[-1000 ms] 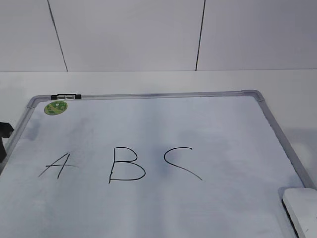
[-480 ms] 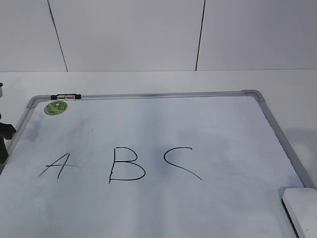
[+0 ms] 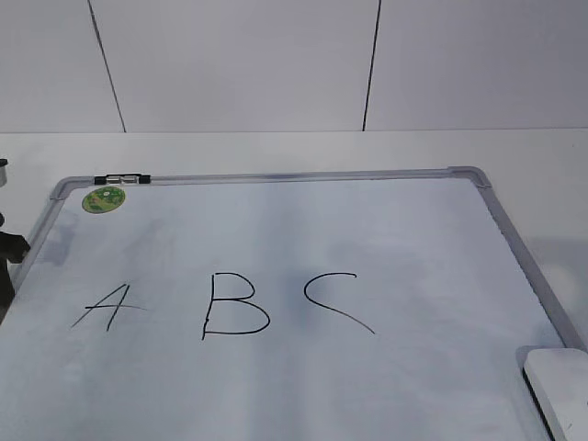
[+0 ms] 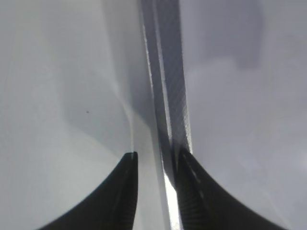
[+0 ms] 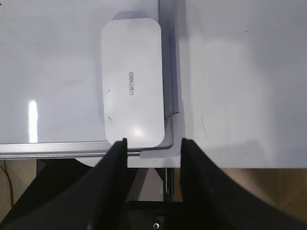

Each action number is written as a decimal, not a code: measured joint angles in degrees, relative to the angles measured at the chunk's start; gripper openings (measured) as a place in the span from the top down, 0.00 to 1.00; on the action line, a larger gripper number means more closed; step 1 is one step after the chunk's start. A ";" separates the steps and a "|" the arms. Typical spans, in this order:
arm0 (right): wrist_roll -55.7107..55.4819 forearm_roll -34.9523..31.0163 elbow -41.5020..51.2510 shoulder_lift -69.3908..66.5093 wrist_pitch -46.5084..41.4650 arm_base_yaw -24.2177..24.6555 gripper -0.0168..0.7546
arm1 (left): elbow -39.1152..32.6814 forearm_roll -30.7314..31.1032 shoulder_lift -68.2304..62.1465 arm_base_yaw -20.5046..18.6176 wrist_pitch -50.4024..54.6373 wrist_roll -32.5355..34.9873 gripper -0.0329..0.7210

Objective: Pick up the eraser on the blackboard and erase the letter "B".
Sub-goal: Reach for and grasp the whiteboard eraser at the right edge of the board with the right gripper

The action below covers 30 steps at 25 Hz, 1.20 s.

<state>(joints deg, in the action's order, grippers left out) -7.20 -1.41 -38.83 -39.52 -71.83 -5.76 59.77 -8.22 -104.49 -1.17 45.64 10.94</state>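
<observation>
The blackboard (image 3: 367, 230) is a white board with a silver-grey frame, lying flat. It carries black letters A, B and C; the letter "B" (image 3: 234, 305) is left of the middle. The white eraser (image 3: 560, 386) lies at the board's near right corner. In the right wrist view the eraser (image 5: 132, 81) shows grey print on top, and my right gripper (image 5: 153, 142) is open and empty just short of its near end. My left gripper (image 4: 156, 158) is open and empty, its fingers on either side of the board's left frame (image 4: 165, 72).
A round green sticker (image 3: 103, 198) and a black clip (image 3: 122, 178) sit at the board's far left corner. A dark part of my left arm (image 3: 9, 250) shows at the left edge. White table (image 3: 276, 147) and a white wall lie behind.
The dark part of my left arm at the left edge has shifted slightly down. The eraser and the letters have not moved.
</observation>
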 joint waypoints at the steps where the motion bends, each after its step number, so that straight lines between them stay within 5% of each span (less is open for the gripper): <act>1: 0.00 0.00 0.00 0.00 0.00 0.00 0.61 | 0.00 0.00 0.00 0.00 0.00 0.00 0.67; 10: 0.00 0.00 0.00 0.00 0.00 0.00 0.62 | 0.00 0.00 0.00 0.00 0.00 0.00 0.68; 16: 0.00 0.00 0.00 0.00 0.00 0.00 0.61 | 0.00 -0.83 0.00 0.13 0.22 -0.55 0.90; 23: -1.15 0.00 0.00 -0.95 0.00 0.00 0.60 | 0.00 -1.60 0.00 0.13 0.30 -1.72 0.93; 30: -3.14 0.00 0.00 -7.08 0.10 0.00 0.36 | 0.00 -1.60 0.00 0.13 0.30 -1.81 0.93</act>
<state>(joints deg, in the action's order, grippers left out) -10.34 -1.41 -38.83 -46.60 -71.73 -5.76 59.77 -9.82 -104.49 -1.04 45.94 9.13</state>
